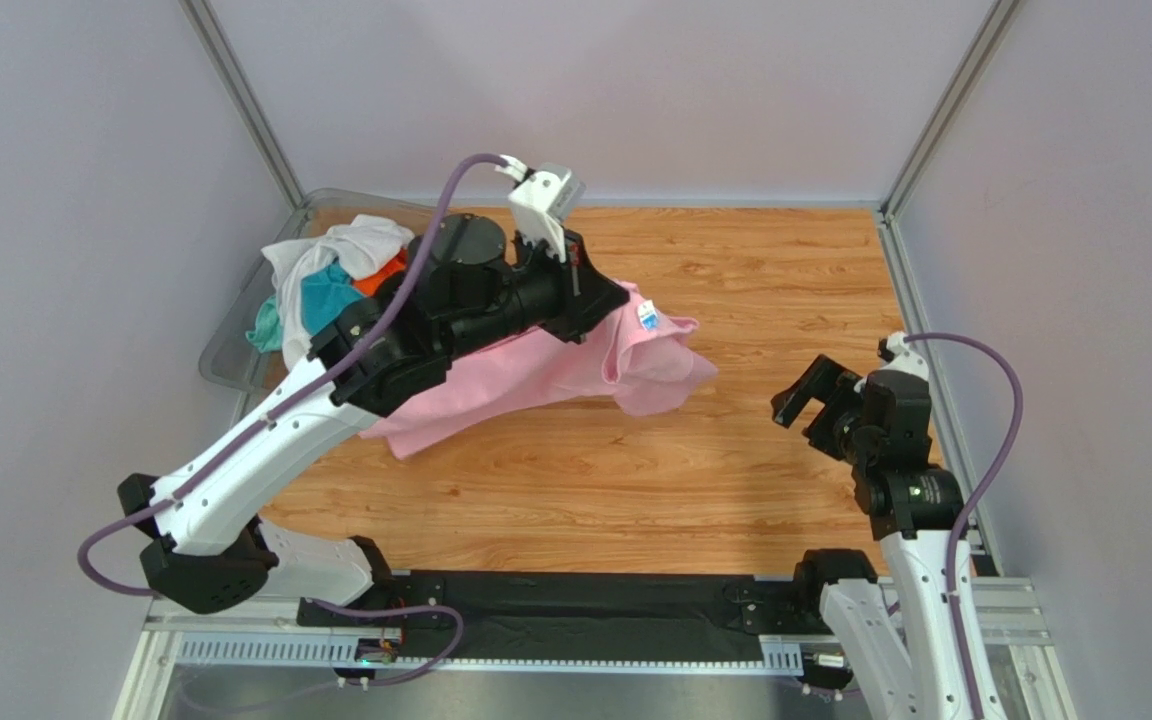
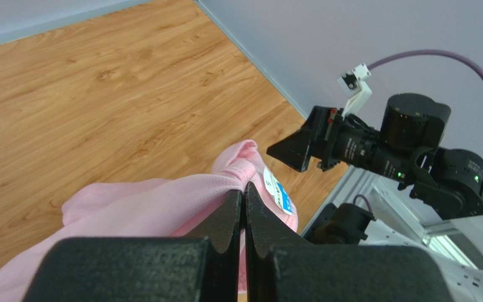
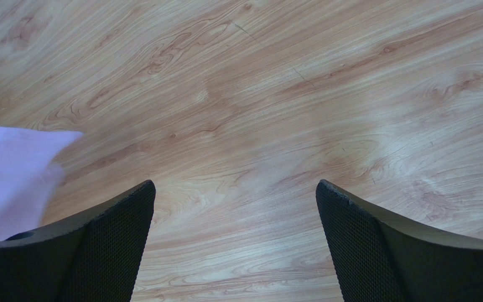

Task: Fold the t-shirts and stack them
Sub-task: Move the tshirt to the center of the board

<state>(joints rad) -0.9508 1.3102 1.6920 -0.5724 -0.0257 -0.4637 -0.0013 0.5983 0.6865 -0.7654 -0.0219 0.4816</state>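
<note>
Above, top view. The left gripper [image 1: 615,302] is closed on the collar end of the pink shirt [image 1: 537,375], near its white-and-blue label [image 1: 645,318]. The cloth drapes from the gripper down and toward the near left, where it lies crumpled on the wooden surface [image 1: 778,270]; much of it is hidden under the left arm. The right gripper [image 1: 815,402] hangs spread open and empty, apart from the shirt, to the right of its loose end. At the far left a clear bin [image 1: 226,360] holds a heap of white [image 1: 345,248], teal [image 1: 330,294] and orange [image 1: 381,275] shirts.

Left wrist view. Both fingers [image 2: 228,217] meet tip to tip, with a fold of pink cloth pinched between them. The label sits just right of the fingertips. Pink cloth spreads below and to the left of them. The right arm shows beyond, its gripper open.

Right wrist view. The two fingers [image 3: 99,251] stand wide apart with nothing between them, over bare wood. A pale edge of the pink shirt enters at the left, beside the left-hand finger; whether they touch cannot be told.
</note>
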